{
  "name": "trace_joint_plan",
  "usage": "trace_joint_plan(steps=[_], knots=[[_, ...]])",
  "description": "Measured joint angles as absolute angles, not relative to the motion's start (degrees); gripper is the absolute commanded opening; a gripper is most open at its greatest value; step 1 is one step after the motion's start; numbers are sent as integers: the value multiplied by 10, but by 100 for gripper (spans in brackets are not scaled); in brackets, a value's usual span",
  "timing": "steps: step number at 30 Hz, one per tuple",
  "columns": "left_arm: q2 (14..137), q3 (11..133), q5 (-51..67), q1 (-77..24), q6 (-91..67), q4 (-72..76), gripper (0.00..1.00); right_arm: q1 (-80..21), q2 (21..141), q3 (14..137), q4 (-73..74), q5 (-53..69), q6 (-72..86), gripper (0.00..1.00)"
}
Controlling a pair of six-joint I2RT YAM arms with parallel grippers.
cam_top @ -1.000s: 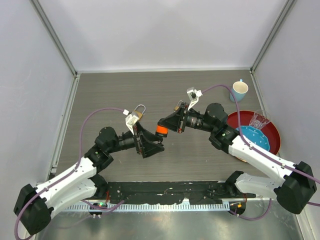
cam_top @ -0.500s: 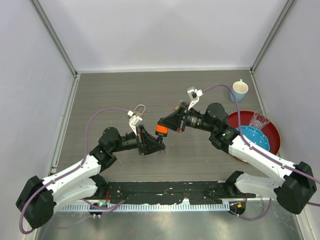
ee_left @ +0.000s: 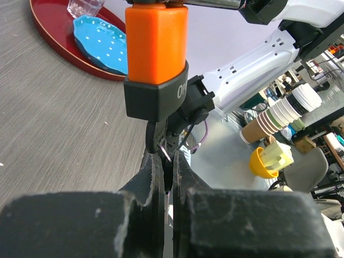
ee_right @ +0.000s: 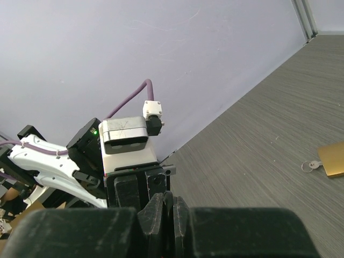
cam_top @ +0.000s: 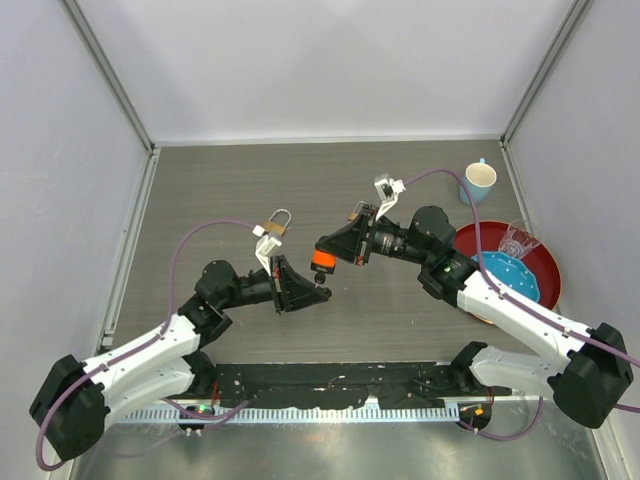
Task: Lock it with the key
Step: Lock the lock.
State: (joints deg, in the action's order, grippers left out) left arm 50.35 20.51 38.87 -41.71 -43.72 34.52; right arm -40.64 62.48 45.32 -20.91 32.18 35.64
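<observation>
An orange padlock (cam_top: 322, 261) with a black base (ee_left: 157, 97) hangs in the air over the middle of the table. My right gripper (cam_top: 334, 252) is shut on its top end; in the right wrist view only a thin dark part shows between the fingers (ee_right: 168, 200). The dark key (ee_left: 155, 137) sticks out of the lock's underside. My left gripper (ee_left: 166, 161) comes from the lower left (cam_top: 316, 289) and is shut on the key's head.
A brass padlock (cam_top: 278, 223) with a small key ring (ee_right: 309, 165) lies on the table behind the left arm. At the right stand a red tray (cam_top: 545, 262) with a blue plate (cam_top: 510, 276) and a clear glass (cam_top: 517, 240), and a blue cup (cam_top: 480, 182).
My left gripper was open around the key one second ago and has closed on it, shifting slightly down and right. The right arm and the orange padlock have not moved.
</observation>
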Motion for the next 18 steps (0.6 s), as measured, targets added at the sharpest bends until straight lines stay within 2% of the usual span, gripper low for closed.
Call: trace_joint_plan(steps=[18], knots=[[486,150,368,-441,-459,413,0,-406,638,453,-192,340,372,2]])
